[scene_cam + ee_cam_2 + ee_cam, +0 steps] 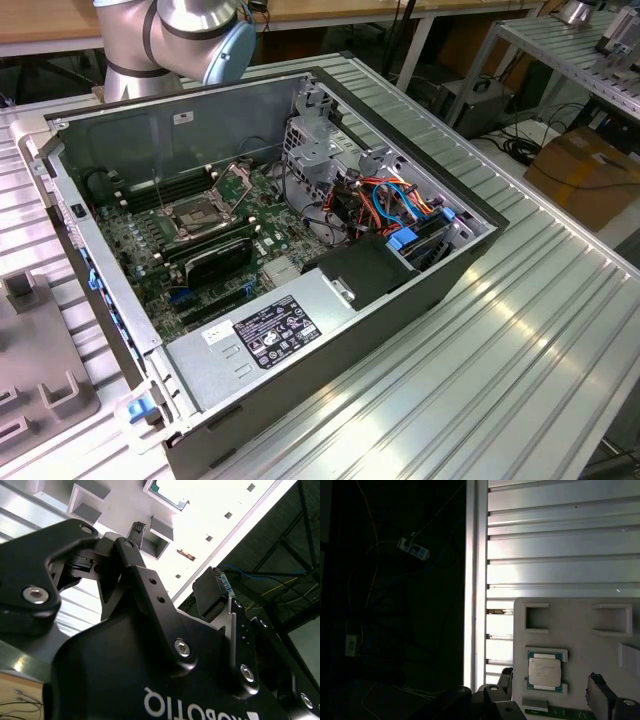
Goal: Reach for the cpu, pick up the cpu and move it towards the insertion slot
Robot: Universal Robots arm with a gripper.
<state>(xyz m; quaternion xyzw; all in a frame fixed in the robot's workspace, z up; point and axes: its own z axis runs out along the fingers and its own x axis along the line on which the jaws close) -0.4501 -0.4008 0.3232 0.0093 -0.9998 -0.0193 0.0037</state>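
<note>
Silvery-tan cpu on a grey holder plate, gripper spread wide over it

In the first wrist view the cpu (545, 672) lies flat in a bracketed seat on the grey plate (580, 630), which rests on the ribbed aluminium table (560, 545). The black gripper (550, 676) holds nothing, its fingers (506, 677) wide apart either side of the chip and clear of it. In the exterior view the insertion slot (203, 215) sits inside the open computer case (200, 110), well apart from the plate at the exterior view's left.
</note>
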